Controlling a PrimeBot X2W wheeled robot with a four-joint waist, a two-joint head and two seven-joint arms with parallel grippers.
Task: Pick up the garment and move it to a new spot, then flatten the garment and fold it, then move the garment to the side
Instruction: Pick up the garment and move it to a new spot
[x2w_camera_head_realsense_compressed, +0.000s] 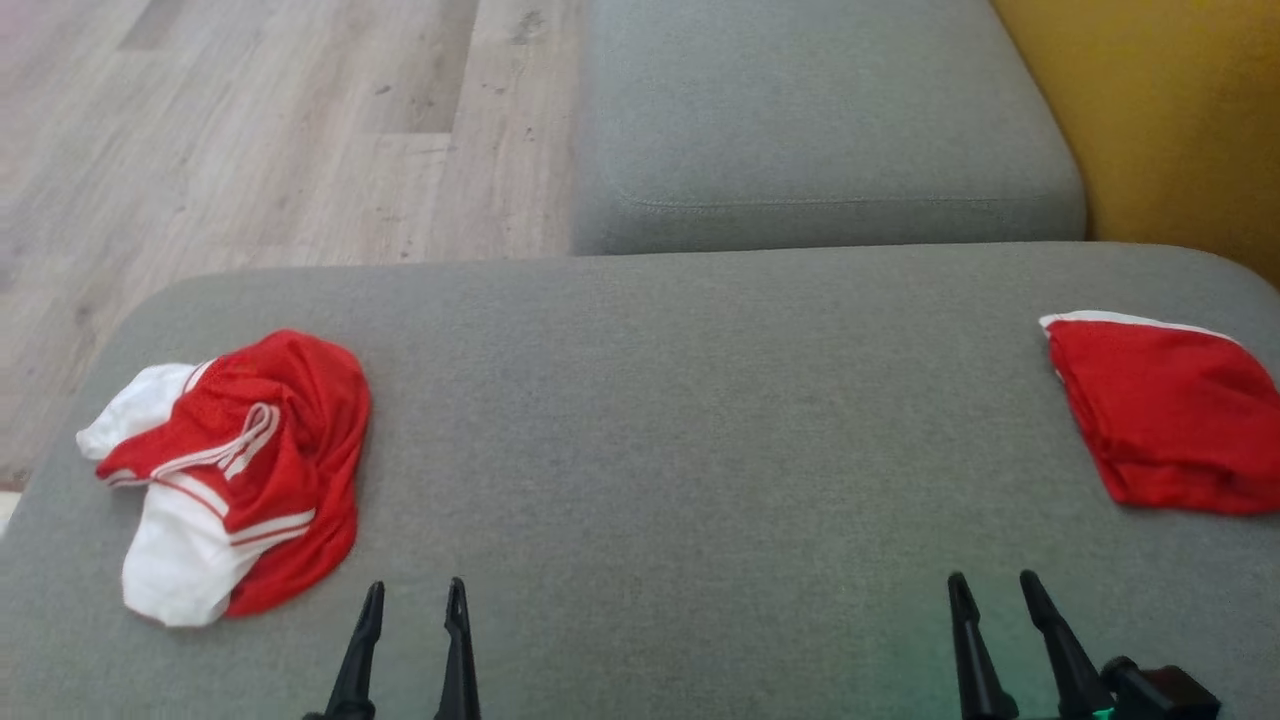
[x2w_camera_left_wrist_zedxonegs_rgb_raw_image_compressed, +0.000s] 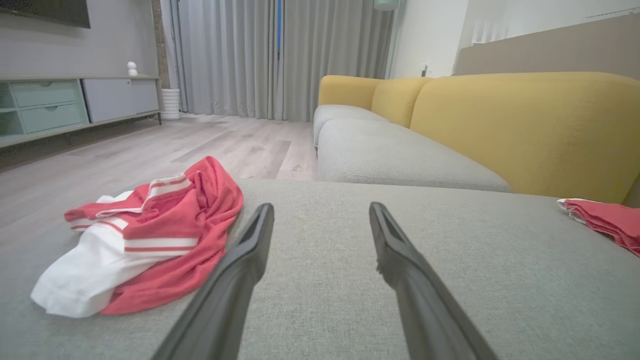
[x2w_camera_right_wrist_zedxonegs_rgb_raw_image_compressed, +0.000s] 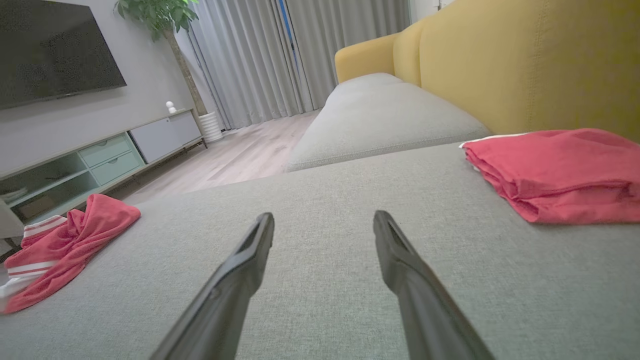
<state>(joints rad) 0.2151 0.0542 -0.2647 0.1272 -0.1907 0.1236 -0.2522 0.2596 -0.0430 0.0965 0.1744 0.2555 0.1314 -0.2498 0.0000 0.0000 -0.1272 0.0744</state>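
Observation:
A crumpled red and white garment (x2w_camera_head_realsense_compressed: 235, 475) lies on the left of the grey sofa cushion (x2w_camera_head_realsense_compressed: 660, 400); the left wrist view has it at the left (x2w_camera_left_wrist_zedxonegs_rgb_raw_image_compressed: 150, 240), the right wrist view at the far left (x2w_camera_right_wrist_zedxonegs_rgb_raw_image_compressed: 65, 240). A second red garment (x2w_camera_head_realsense_compressed: 1165, 415), folded flat with a white edge, rests at the cushion's right end (x2w_camera_right_wrist_zedxonegs_rgb_raw_image_compressed: 555, 172) (x2w_camera_left_wrist_zedxonegs_rgb_raw_image_compressed: 607, 220). My left gripper (x2w_camera_head_realsense_compressed: 414, 592) is open near the front edge, just right of the crumpled garment and apart from it. My right gripper (x2w_camera_head_realsense_compressed: 992, 585) is open, in front of and left of the folded piece. Nothing is held.
A second grey seat cushion (x2w_camera_head_realsense_compressed: 810, 130) lies beyond, with the yellow sofa back (x2w_camera_head_realsense_compressed: 1170, 110) along the right. Wooden floor (x2w_camera_head_realsense_compressed: 250, 140) lies off the cushion's far-left side. A TV cabinet (x2w_camera_right_wrist_zedxonegs_rgb_raw_image_compressed: 100, 155), a TV, a plant and curtains stand across the room.

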